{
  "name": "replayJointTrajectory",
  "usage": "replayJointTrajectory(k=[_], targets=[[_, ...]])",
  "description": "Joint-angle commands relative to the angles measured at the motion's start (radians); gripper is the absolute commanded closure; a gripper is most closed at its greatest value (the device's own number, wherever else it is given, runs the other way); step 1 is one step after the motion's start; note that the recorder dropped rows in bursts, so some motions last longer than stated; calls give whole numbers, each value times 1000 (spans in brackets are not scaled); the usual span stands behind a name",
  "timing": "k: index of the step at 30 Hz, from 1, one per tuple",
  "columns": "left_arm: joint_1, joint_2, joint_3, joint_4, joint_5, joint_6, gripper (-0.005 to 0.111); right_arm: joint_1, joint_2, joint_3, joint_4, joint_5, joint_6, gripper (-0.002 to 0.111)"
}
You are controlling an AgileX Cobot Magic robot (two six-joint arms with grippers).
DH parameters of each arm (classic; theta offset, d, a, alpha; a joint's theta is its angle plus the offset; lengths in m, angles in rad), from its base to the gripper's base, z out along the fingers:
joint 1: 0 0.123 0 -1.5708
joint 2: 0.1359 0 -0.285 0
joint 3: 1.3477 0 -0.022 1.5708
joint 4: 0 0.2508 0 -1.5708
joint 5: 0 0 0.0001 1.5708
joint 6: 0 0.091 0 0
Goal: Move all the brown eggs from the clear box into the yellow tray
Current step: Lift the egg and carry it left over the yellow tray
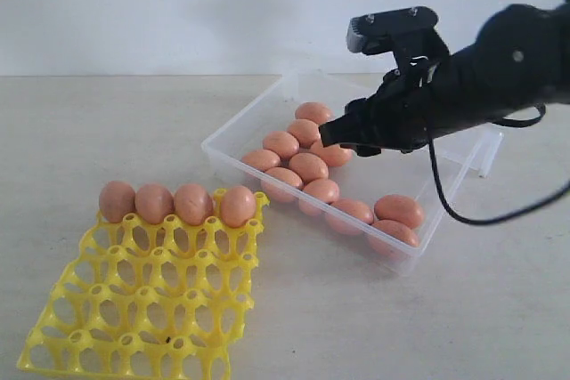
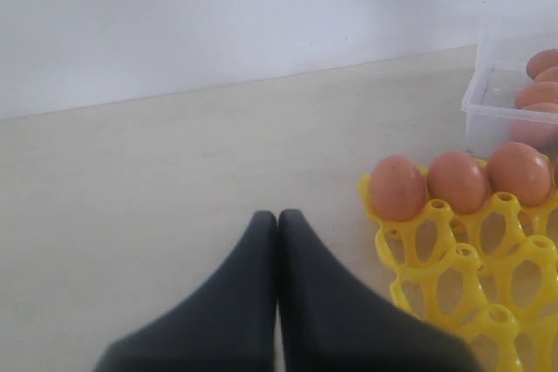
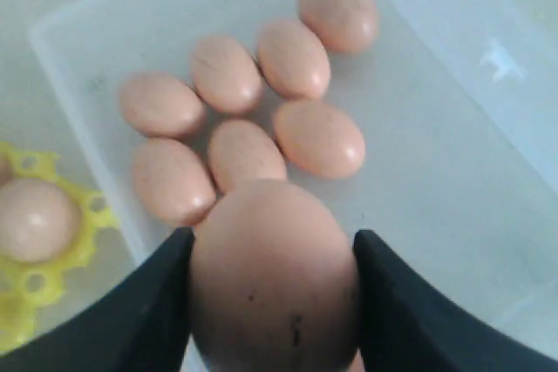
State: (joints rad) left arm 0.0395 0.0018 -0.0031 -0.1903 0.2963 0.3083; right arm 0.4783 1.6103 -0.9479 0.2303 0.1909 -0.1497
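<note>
The clear box (image 1: 245, 113) stands in the middle with several brown eggs (image 1: 308, 166) lying in it. Above them my right gripper (image 1: 343, 135) is shut on one brown egg (image 3: 275, 276), speckled, with a finger on each side of it (image 3: 272, 234). The yellow tray (image 1: 151, 309) lies at the front left and has several brown eggs (image 1: 154, 204) in its back row. My left gripper (image 2: 278, 215) is shut and empty over bare table, beside the tray (image 2: 453, 276) and its eggs (image 2: 398, 187). The exterior view does not show the left gripper.
The box's clear lid (image 1: 485, 153) hangs open on its far right side. A black cable (image 1: 445, 193) loops down from the right arm over the box's right end. A white wall (image 1: 178, 6) bounds the table at the back.
</note>
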Motion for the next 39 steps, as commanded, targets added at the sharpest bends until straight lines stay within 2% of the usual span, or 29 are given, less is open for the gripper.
replayJointTrajectory(k=[1,4,10,17,21,26,31,36,39], targets=[[-6,-2,3,1,-8,5,111,101,-206,193,0,-365,22,109],[-6,-2,3,1,-8,5,111,165,-281,262,0,-546,137,109],[-6,-2,3,1,-8,5,111,259,-245,261,-72,-737,476,109],[-6,-2,3,1,-8,5,111,288,-29,132,-607,-899,964,109],[-6,-2,3,1,-8,5,111,288,122,-29,-818,-899,1142,109],[-6,-2,3,1,-8,5,111,288,270,-187,-893,-899,1217,109],[-6,-2,3,1,-8,5,111,290,372,-348,-1065,-854,1341,109],[-6,-2,3,1,-8,5,111,299,449,-462,-1183,-745,1489,109],[-6,-2,3,1,-8,5,111,314,490,-488,-1346,-731,1569,109]])
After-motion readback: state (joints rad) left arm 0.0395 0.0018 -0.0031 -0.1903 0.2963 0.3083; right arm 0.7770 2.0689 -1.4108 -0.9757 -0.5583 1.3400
